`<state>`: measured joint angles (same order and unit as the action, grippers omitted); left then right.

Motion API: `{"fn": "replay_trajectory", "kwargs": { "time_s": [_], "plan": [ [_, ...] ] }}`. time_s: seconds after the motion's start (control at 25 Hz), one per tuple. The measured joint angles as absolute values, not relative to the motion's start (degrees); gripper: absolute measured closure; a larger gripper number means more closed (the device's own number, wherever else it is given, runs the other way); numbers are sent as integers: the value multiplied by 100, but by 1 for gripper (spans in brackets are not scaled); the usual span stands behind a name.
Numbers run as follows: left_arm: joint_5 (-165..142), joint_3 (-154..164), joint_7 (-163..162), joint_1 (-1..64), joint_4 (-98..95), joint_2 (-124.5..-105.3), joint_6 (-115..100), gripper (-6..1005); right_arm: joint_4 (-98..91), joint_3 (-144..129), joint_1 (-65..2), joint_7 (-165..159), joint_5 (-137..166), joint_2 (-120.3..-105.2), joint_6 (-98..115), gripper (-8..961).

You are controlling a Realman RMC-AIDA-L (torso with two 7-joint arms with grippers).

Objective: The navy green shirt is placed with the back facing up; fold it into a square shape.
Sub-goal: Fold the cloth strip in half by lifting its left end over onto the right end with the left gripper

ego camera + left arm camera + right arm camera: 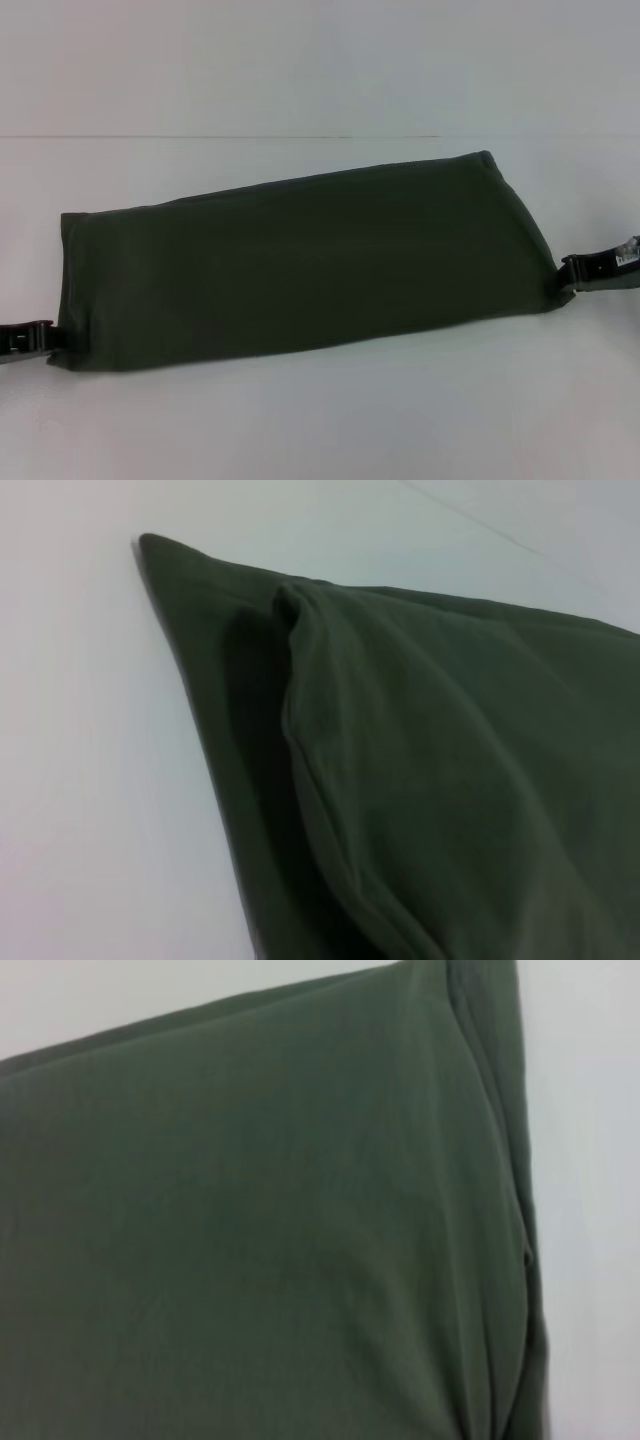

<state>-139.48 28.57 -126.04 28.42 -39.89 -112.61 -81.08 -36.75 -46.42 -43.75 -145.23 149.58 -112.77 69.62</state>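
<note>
Item: left claw [45, 338] at near-left corner and right claw [570, 272] at right end, left fingers closed on the cloth, right fingers closing, flanking navy green shirt [300, 262] folded as a long band across white counter [320, 430]; risk: uneven pull skews folded layers.

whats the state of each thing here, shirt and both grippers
navy green shirt: folded into a long band, lying flat across the white table, not yet square
left gripper: at the shirt's near left corner, touching the cloth
right gripper: at the shirt's right end, touching the cloth
</note>
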Motion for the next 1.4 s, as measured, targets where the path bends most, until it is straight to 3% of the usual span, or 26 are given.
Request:
{"fn": "replay_trajectory", "kwargs": {
  "time_s": [0.12,0.4,0.84,1.4],
  "plan": [
    [-13948,2856,-12604,2850,-4000,-11186,-8273,975,-3692,-4612,-4357,-14430,14944,-11234,7244,938],
    [-14381,2840,-12654,3021,-4019,-10934,-8872,975,-3907,-4219,-4182,-13985,14859,-11179,8408,919],
    [-14706,2810,-12791,3098,-4047,-10819,-9407,975,-4094,-4001,-3574,-13138,14674,-11290,9924,889],
    [-15084,2712,-12937,3060,-4092,-10689,-10026,975,-4048,-4061,-3098,-12598,14665,-11362,10276,851]
  ]
}}
